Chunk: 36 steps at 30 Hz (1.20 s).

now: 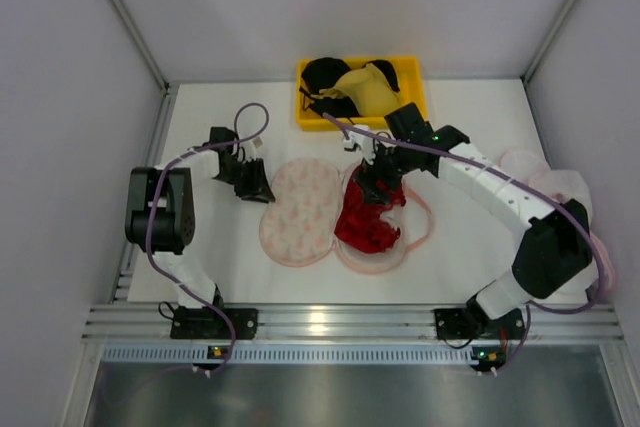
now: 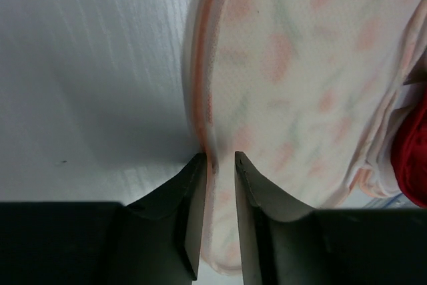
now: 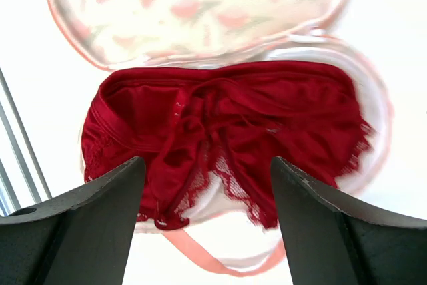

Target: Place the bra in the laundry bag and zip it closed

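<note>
The laundry bag [image 1: 298, 209] lies open at the table [image 1: 215, 247] centre. Its printed flap is folded left, and the red bra [image 1: 368, 217] rests in its right half. The left gripper [image 2: 218, 163] is closing on the flap's left rim. The right gripper [image 3: 207, 168] hovers over the bra with its jaws spread wide.

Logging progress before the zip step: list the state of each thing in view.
laundry bag, unzipped, flap laid open
red bra, crumpled in the bag's open half
left gripper, closing on the flap's rim
right gripper, open over the bra
yellow bin, holding a yellow bra and black bras
</note>
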Available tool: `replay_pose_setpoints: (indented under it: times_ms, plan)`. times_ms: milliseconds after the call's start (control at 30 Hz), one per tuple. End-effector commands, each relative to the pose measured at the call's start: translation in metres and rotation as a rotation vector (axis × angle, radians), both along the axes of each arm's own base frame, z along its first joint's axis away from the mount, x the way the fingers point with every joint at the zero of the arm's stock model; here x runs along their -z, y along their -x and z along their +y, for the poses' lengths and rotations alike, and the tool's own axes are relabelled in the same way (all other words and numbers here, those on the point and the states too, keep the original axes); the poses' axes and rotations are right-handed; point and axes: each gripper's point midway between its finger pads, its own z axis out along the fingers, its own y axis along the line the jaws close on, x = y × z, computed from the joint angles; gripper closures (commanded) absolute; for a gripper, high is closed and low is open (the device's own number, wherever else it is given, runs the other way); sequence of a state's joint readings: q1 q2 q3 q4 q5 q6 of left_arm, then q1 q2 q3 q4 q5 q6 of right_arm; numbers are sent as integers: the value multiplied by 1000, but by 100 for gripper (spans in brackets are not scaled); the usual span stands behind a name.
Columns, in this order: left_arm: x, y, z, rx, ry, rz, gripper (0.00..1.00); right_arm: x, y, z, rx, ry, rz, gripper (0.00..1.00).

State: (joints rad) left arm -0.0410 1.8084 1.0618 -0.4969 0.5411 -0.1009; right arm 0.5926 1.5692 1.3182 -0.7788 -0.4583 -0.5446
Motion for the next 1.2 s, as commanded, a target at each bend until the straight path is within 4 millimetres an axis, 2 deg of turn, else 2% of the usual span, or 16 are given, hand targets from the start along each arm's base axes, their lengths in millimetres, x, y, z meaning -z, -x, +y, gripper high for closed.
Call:
replay_pose_setpoints:
  times_ms: [0,33,67,133,167,267,367,433,500,600,700,833,933,1033,1133,1167]
  plan:
    - [32,32,-2,18,1,150,71,-25,-9,-26,95,-30,-46,24]
    - [28,32,-5,22,22,147,77,-27,-10,-33,117,-33,-50,24]
    - [21,27,-7,23,35,124,90,-20,-13,-49,169,-24,-31,25]
    - [8,19,-10,25,49,81,100,-19,-16,-65,238,-31,-9,26]
    - [-7,13,-12,28,66,36,100,-14,-23,-83,306,-28,8,27]
    - [-49,-2,-20,55,116,-85,100,-2,-30,-116,428,-14,55,31]
    - [-86,-5,-33,101,183,-176,100,12,-29,-135,493,-15,111,37]
    - [-105,-5,-41,123,217,-216,100,14,-35,-134,508,-42,114,40]
    - [-112,-2,-49,146,233,-227,100,6,-48,-124,516,-105,97,41]
    - [-113,0,-55,153,247,-214,100,-8,-73,-108,529,-175,100,41]
    - [-114,-1,-58,158,258,-209,100,-9,-96,-91,515,-188,94,42]
    - [-120,-6,-60,161,266,-221,100,13,-115,-68,460,-164,106,47]
    - [-125,-8,-61,163,269,-233,100,24,-117,-45,402,-160,124,48]
    - [-125,-9,-61,163,269,-234,100,39,-119,-32,364,-140,124,48]
    - [-129,-11,-62,162,269,-244,100,54,-117,-19,323,-124,138,60]
    - [-130,-12,-62,159,271,-242,100,56,-116,-13,304,-122,137,70]
